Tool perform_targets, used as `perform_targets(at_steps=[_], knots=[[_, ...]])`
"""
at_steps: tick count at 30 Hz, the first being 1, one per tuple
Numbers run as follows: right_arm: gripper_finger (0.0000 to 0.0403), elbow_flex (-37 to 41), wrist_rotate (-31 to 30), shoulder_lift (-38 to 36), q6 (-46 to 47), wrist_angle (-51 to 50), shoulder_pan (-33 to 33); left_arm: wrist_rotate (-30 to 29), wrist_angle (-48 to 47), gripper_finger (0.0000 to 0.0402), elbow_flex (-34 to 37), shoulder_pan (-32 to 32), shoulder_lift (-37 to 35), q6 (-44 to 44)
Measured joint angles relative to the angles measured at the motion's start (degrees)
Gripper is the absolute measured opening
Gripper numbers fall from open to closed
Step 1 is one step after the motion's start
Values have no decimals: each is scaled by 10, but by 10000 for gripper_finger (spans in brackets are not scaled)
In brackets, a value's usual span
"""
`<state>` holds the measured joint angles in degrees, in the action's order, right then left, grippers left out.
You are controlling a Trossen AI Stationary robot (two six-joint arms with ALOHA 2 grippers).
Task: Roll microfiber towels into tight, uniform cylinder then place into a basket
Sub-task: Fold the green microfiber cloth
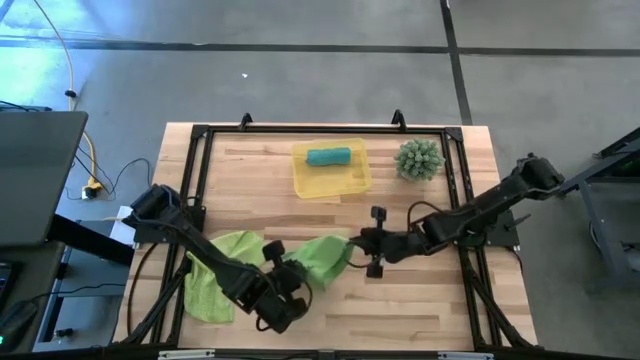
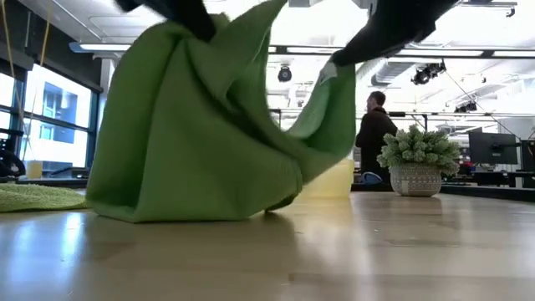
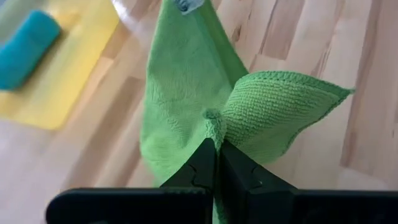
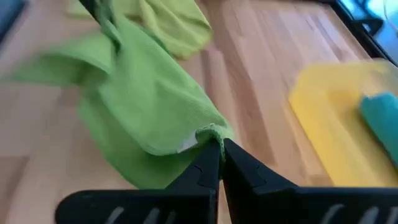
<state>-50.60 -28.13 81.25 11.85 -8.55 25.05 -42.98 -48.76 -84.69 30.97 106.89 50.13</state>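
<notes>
Hanging limp between both arms at lower centre of the high view, the lime-green towel (image 1: pixel 322 258) sags onto the counter (image 1: pixel 420 300); the left end effector (image 3: pixel 216 146) and right end effector (image 4: pixel 219 144) each pinch an edge (soft, light, best gripped at corners). Beyond, upper centre, the basket (image 1: pixel 345 180) holds a rolled teal towel (image 1: pixel 328 156).

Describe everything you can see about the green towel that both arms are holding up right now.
The lime-green towel is a soft, finely looped microfibre cloth with a stitched hem. It hangs stretched between the arms: the left end effector is shut on one bunched corner and the right end effector is shut on another edge. Its middle sags in deep folds, and in the low view its lower part rests on the wooden table. It sits at the table's front centre, apart from the yellow basket and from the second green towel lying flat.
</notes>
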Motion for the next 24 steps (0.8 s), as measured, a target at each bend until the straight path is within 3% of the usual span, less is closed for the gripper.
perform_targets(at_steps=[8, 13, 16, 24], knots=[[0, 116, 19, 0, 3, 205, 19, 3, 184, 4, 106, 11, 0, 111], [0, 146, 22, 0, 35, 210, 25, 68, 331, 4, 173, 3, 0, 144], [0, 159, 22, 0, 47, 210, 29, 76, 391, 6, 205, 1, 0, 157], [0, 168, 22, 0, 61, 210, 31, 80, 423, 59, 226, 0, 0, 157]])
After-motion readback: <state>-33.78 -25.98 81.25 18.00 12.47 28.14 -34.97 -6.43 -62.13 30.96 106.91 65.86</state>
